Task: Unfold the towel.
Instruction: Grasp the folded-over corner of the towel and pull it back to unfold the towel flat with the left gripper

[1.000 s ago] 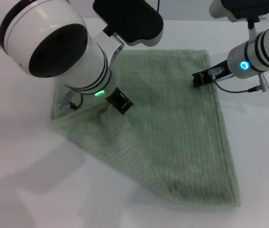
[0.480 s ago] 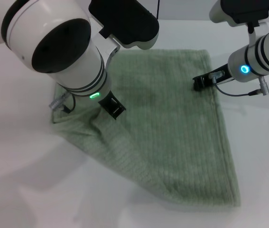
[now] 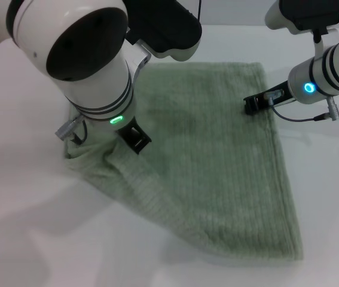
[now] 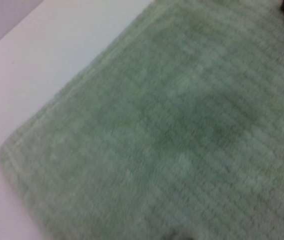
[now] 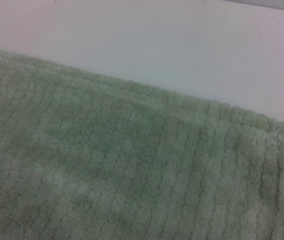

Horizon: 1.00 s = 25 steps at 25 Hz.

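The sage-green towel (image 3: 217,161) lies on the white table (image 3: 31,227), folded into a rough triangle with its long folded edge running from the left to the front right. My left gripper (image 3: 134,138) is shut on a bunched fold of the towel near its left corner, and the cloth puckers around it. My right gripper (image 3: 252,105) rests at the towel's right edge near the far corner. The left wrist view shows the towel's ribbed surface (image 4: 182,130) and a rounded hemmed corner. The right wrist view shows the towel (image 5: 106,165) close up, with its edge against the table.
Bare white table (image 3: 336,197) lies to the right of the towel and in front of it. My left arm's large white body (image 3: 85,54) hides the towel's far left part.
My left gripper has moved left and slightly toward me, dragging the pinched fold with it, and the cloth bunches more at the left corner. The right gripper has stayed at the right edge.
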Available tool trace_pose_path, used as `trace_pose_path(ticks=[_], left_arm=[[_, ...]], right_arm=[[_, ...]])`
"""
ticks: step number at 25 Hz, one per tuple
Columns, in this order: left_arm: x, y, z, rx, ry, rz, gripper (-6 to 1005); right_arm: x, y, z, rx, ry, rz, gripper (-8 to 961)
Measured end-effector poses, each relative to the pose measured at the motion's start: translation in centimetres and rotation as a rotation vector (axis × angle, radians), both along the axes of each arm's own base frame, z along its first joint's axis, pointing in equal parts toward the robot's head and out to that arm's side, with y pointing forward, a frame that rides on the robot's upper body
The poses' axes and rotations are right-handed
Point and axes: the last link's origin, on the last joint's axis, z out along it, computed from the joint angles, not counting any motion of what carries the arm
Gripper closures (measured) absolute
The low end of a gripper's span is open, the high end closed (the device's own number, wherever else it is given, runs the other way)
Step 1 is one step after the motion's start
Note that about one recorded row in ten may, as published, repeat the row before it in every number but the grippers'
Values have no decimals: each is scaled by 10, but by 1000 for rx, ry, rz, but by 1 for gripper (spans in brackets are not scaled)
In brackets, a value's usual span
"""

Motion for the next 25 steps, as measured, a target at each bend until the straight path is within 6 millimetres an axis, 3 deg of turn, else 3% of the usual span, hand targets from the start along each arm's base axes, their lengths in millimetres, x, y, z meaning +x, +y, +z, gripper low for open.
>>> trace_pose_path(ticks=[25], left_arm=[[-6,-13,8,64,199,198,992]], right_arm=[[2,0,2,-6,-12,7,954]])
